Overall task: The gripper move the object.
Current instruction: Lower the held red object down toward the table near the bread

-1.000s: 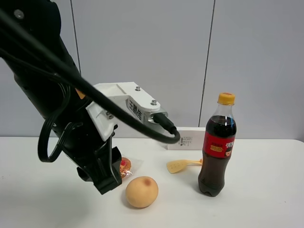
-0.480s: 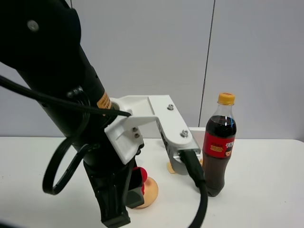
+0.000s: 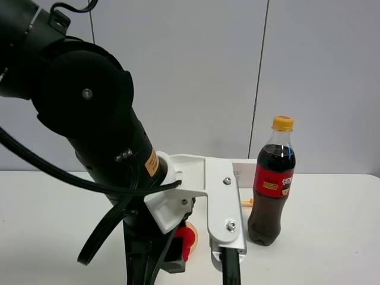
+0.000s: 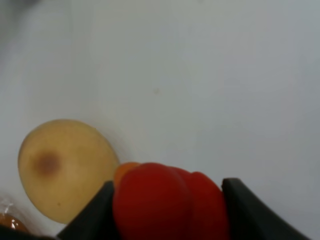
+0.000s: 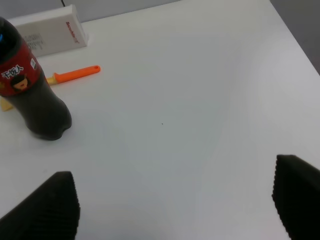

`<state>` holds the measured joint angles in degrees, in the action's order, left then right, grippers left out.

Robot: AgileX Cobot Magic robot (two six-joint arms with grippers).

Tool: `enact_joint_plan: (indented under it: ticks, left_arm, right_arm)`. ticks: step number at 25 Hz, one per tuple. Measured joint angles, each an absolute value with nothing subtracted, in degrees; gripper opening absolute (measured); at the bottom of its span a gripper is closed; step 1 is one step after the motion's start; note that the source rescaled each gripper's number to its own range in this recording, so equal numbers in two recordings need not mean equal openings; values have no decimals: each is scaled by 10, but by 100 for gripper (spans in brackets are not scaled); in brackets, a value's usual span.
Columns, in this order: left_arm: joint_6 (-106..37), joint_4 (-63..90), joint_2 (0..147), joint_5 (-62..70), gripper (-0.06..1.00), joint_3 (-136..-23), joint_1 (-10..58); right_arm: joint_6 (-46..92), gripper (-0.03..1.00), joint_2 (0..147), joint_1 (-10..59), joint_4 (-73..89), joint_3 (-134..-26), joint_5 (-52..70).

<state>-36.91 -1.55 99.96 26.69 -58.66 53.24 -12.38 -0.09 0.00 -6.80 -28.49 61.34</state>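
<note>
My left gripper [image 3: 173, 256] is shut on the small glossy red duck toy [image 3: 187, 240], low in the exterior high view, under the black arm and its white bracket [image 3: 222, 205]. In the left wrist view the duck [image 4: 170, 200] sits between the two black fingers [image 4: 90, 220] and is held above the white table. The peach [image 4: 65, 167] lies on the table below and to one side. My right gripper [image 5: 172, 195] is open and empty above bare table, and is out of the exterior high view.
A cola bottle [image 3: 270, 184] stands right of the left arm, also in the right wrist view [image 5: 30, 95]. Behind it lie a white box [image 5: 50, 32] and a spatula with an orange handle [image 5: 75, 75]. A wrapped muffin's edge [image 4: 7, 220] shows beside the peach.
The left arm has swung right and toward the camera, carrying the red duck with it. The arm now hides the peach and muffin in the exterior high view.
</note>
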Motion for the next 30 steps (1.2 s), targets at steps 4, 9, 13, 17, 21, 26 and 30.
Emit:
enact_joint_plan:
  ticks: [4,9,13,17,21,26,30]
  left_arm:
    - [-402,-15,1015,245,2,-587,532]
    - [-437,-5,1045,201,2,-587,532]
    - [-473,11,1058,167,2,-587,532]
    - [-492,31,1075,149,2,-588,532]
    - [-495,60,1094,159,2,-610,530]
    - [-495,107,1118,189,1,-646,515]
    - [-496,122,1138,215,1,-656,505]
  right_arm:
    - [-124,100,-1,0,-68,-285,613]
    - [-124,100,-1,0,-68,-285,613]
    - [-124,100,-1,0,-68,-285,613]
    - [-124,100,-1,0,-68,-285,613]
    - [-124,100,-1,0,-68,-285,613]
    - [-124,100,-1,0,-68,-285,613]
    - [-124,100,-1,0,-68,-285,613]
